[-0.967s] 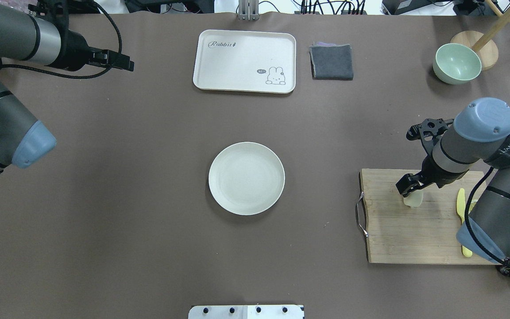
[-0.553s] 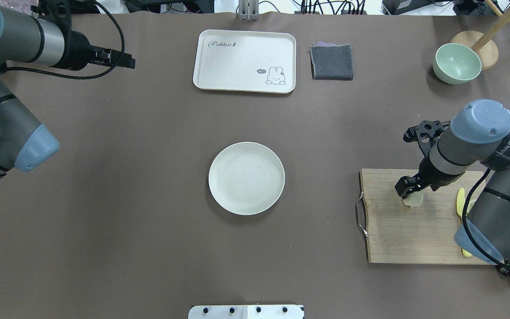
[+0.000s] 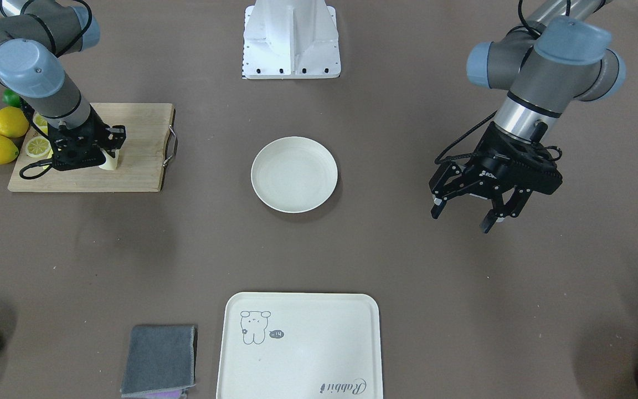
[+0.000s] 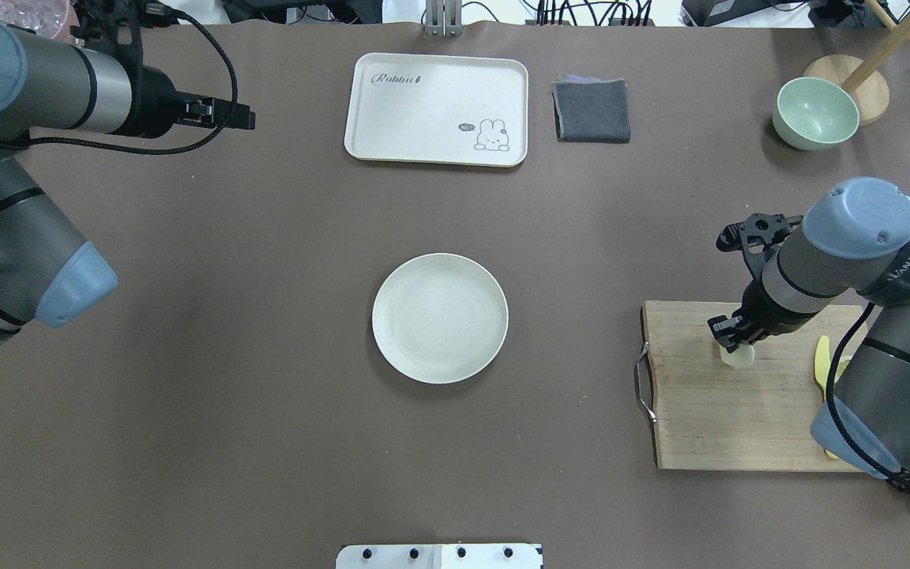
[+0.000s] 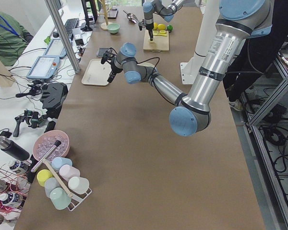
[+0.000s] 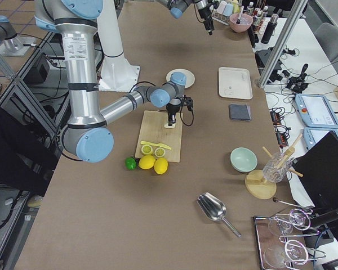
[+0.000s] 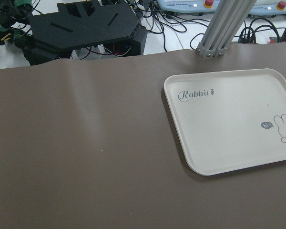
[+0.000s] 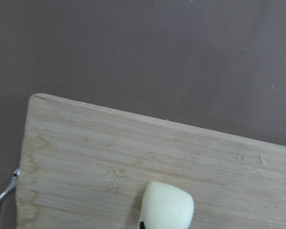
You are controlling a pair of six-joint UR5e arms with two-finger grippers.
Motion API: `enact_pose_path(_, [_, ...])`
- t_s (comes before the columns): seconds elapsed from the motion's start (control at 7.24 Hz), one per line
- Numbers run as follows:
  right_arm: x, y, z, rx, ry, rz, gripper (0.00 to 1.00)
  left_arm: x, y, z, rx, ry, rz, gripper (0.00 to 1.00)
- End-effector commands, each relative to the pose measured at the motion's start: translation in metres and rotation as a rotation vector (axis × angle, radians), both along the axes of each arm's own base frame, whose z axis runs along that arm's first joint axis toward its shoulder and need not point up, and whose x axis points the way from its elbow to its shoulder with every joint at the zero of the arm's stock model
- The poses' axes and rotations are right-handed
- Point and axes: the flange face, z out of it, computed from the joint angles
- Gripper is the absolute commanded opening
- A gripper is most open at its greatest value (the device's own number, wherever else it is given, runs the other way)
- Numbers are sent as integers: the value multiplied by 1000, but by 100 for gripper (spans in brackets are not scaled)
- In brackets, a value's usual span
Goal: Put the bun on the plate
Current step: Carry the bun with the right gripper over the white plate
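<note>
The bun (image 4: 740,358) is a small pale cream block standing on the wooden cutting board (image 4: 708,419), also seen at the left in the front view as bun (image 3: 110,162). My right gripper (image 4: 731,336) points down at it and is shut on its sides; the right wrist view shows the bun (image 8: 168,207) at the bottom edge with a black fingertip touching it. The round off-white plate (image 4: 439,318) lies bare at the table's centre, well left of the board. My left gripper (image 3: 461,217) hangs open over bare table, holding nothing.
Two whole lemons (image 3: 3,136), lemon slices (image 3: 38,147) and a yellow knife (image 4: 821,363) sit at the board's outer side. A cream tray (image 4: 437,109), a folded grey cloth (image 4: 592,111) and a pale green bowl (image 4: 814,113) line the far edge.
My right gripper's fingers have drawn in around the bun on the board. The left arm has shifted slightly toward the table's middle.
</note>
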Motion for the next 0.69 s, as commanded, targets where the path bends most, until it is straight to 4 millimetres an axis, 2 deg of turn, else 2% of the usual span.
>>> enact_pose_path(0.0, [19, -4, -54, 51, -93, 24, 0, 10, 11, -9, 8, 15, 18, 97])
enact_pose_path(0.14, [6, -20, -84, 80, -127, 41, 0, 20, 15, -10, 7, 14, 37, 97])
enact_pose_path(0.28, [-16, -43, -113, 69, -155, 94, 0, 25, 10, 1, -3, 0, 40, 97])
enact_pose_path(0.41, [-33, -59, -148, 88, -192, 106, 0, 26, 11, -5, 5, 7, 42, 97])
enact_pose_path(0.55, [-47, -70, -163, 102, -210, 104, 0, 53, 28, -10, -11, 30, 72, 97])
